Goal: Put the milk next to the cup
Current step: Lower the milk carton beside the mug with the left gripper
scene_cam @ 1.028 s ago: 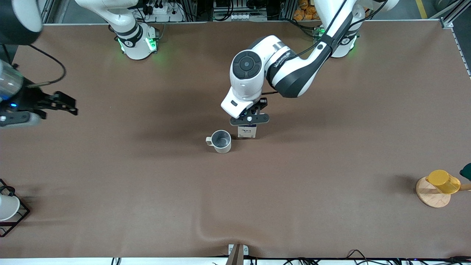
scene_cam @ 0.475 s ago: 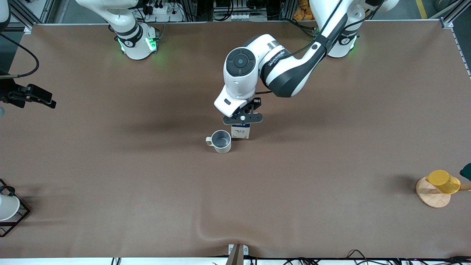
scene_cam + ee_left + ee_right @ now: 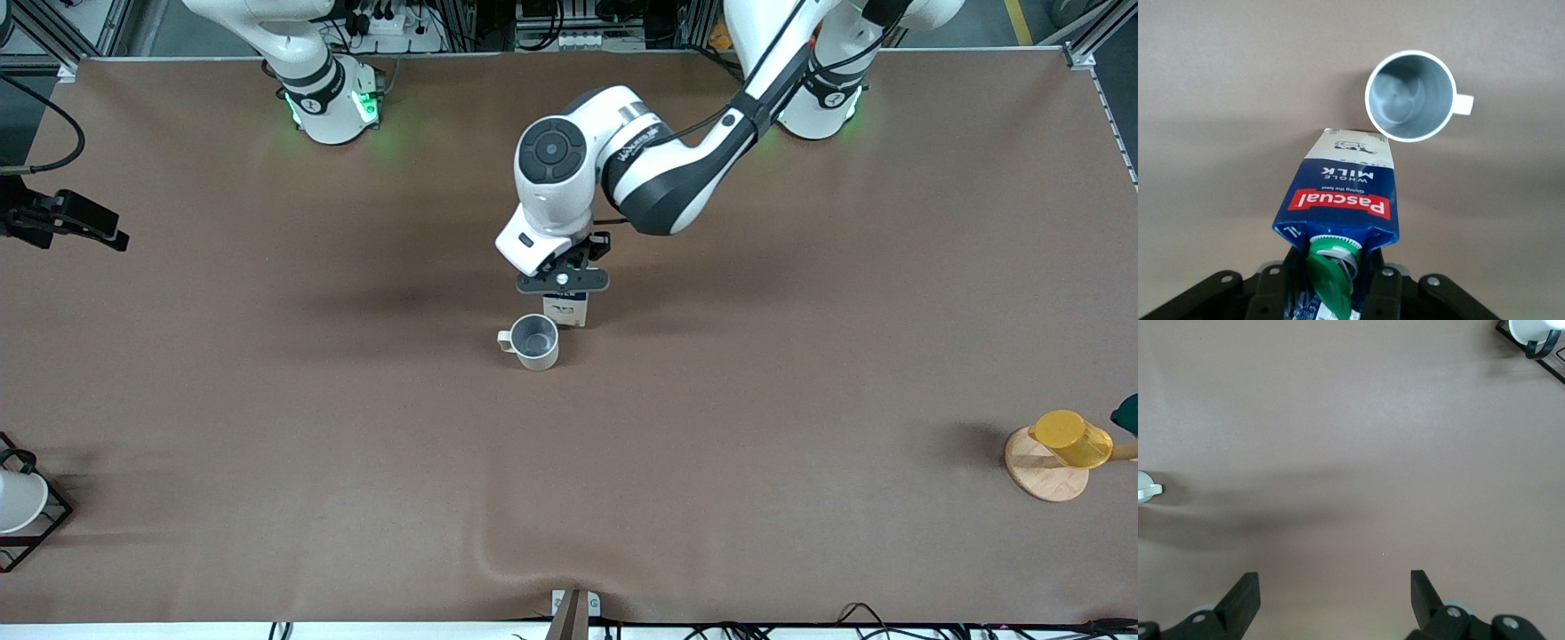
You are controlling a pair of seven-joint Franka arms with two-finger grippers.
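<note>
left gripper [image 3: 564, 283] clenched on the pascal milk carton [image 3: 1341, 197] just beside the grey mug [image 3: 536, 341], right gripper [image 3: 1335, 593] spread and idle at the right arm's end; risk: carton base clipping the rim, tipping it.

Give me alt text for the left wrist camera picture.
The left gripper holds a dark blue and white gable-top milk carton with a green cap by its top, above the brown table. An empty light grey mug with a small handle stands just past the carton's base.
</note>
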